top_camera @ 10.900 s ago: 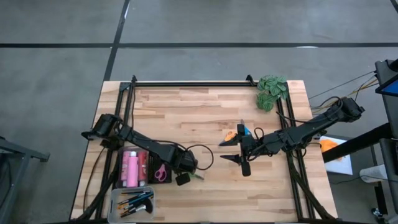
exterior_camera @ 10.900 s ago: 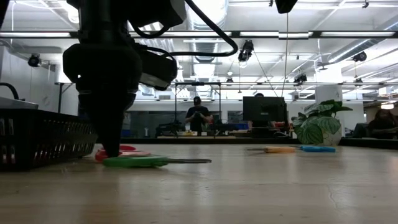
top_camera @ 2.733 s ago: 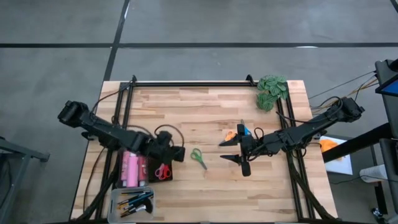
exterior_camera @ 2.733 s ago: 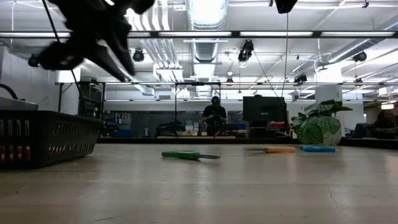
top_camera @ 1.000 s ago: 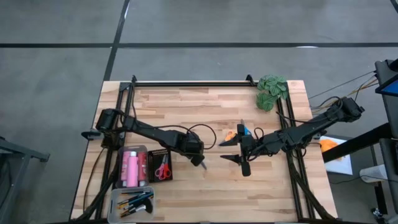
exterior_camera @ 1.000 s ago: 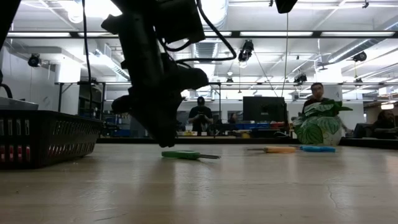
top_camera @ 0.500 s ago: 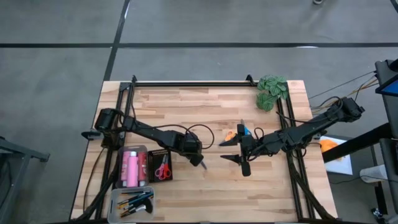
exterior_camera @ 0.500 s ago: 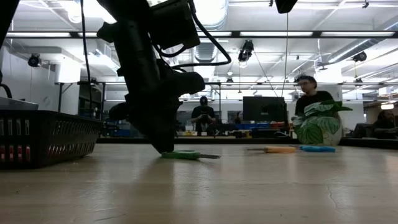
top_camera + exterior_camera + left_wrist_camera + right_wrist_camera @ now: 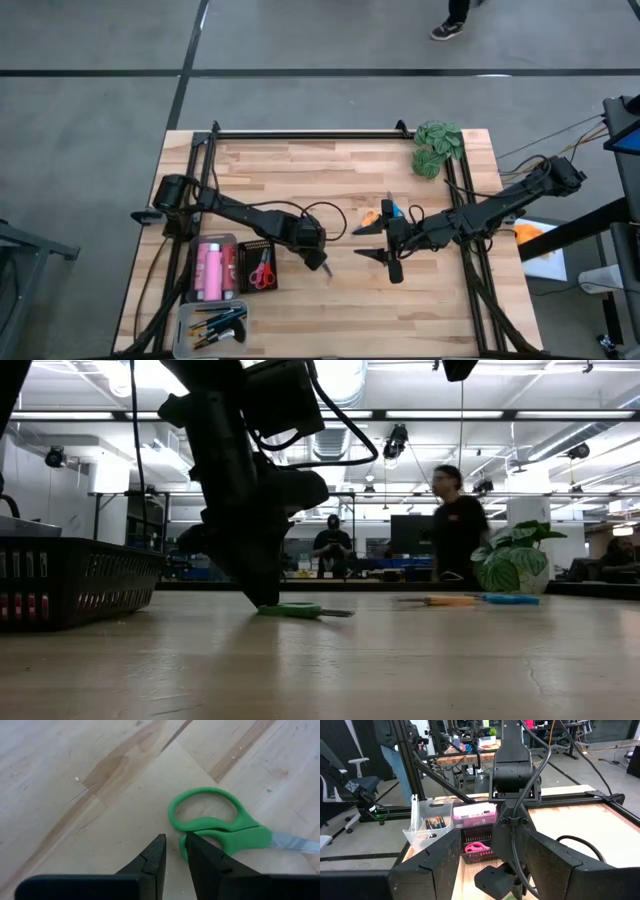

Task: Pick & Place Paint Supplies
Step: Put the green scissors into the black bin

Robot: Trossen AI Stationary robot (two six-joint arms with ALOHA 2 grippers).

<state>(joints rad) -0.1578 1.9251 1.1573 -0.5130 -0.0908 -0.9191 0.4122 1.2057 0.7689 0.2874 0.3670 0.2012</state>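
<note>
L tool [image 9: 172,851] is down at the green scissors [image 9: 220,822] mid-counter [image 9: 300,170], fingers nearly together w/ a thin gap, one tip at the handle loop's rim; not pinching yet. R tool [image 9: 368,242] hovers toward the counter's right edge, jaws spread, empty. Orange scissors [image 9: 371,217] & blue scissors [image 9: 395,211] lie just beside it. Pink bottles [image 9: 211,271] & red scissors [image 9: 261,272] sit in the basket [image 9: 245,244] near the front-left corner.

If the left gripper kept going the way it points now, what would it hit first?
The green scissors. The left gripper points down at the table, fingertips nearly together beside the handle loop, so it would probably meet the loop's rim, or the wood next to it.
</note>
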